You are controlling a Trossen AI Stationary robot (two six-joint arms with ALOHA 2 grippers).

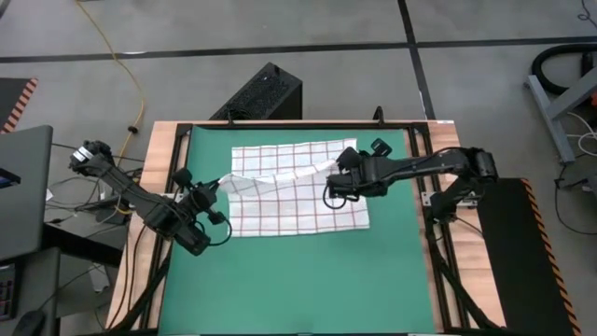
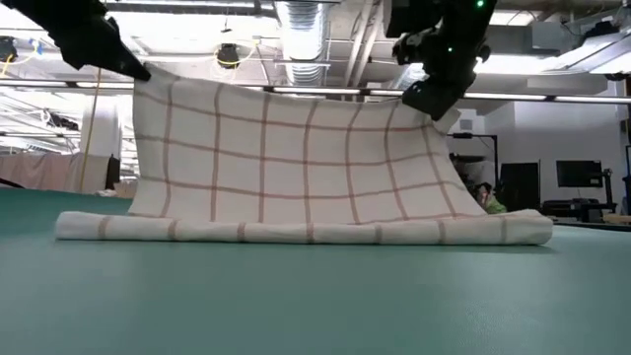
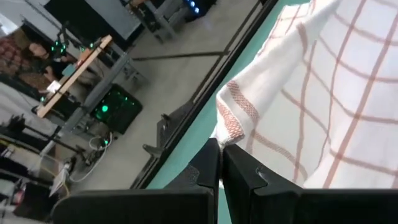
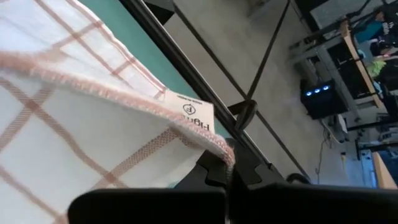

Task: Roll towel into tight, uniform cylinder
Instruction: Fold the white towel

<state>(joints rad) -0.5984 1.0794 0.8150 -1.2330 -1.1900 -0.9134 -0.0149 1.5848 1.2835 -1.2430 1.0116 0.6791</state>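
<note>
The white checked towel [image 1: 298, 201] lies on the green mat [image 1: 298, 280], with one long edge lifted. In the low view the towel [image 2: 296, 168] rises as a sheet from a folded edge [image 2: 296, 230] that rests on the mat up to both grippers. My left gripper [image 1: 222, 184] is shut on the lifted edge's left corner, and my right gripper [image 1: 334, 177] is shut on its right corner. Beyond the lifted edge, a strip of the towel [image 1: 289, 154] lies flat on the mat. No roll shows. My left gripper pinches the towel's left corner [image 3: 231, 124] between its two fingers, at the red-striped hem. The corner is lifted clear of the mat, and the cloth slopes down from it to the folded edge on the mat. My right gripper pinches the towel's right corner [image 4: 216, 146] between its two fingers, at the hem beside the white label [image 4: 198, 115]. The corner is held above the mat. The lifted edge sags a little between the two grippers.
A black frame [image 1: 420, 215] runs around the mat on the wooden table. A black box [image 1: 266, 93] stands on the floor past the far edge. The near half of the mat is bare. Desks and a person [image 3: 31, 53] show in the room beyond.
</note>
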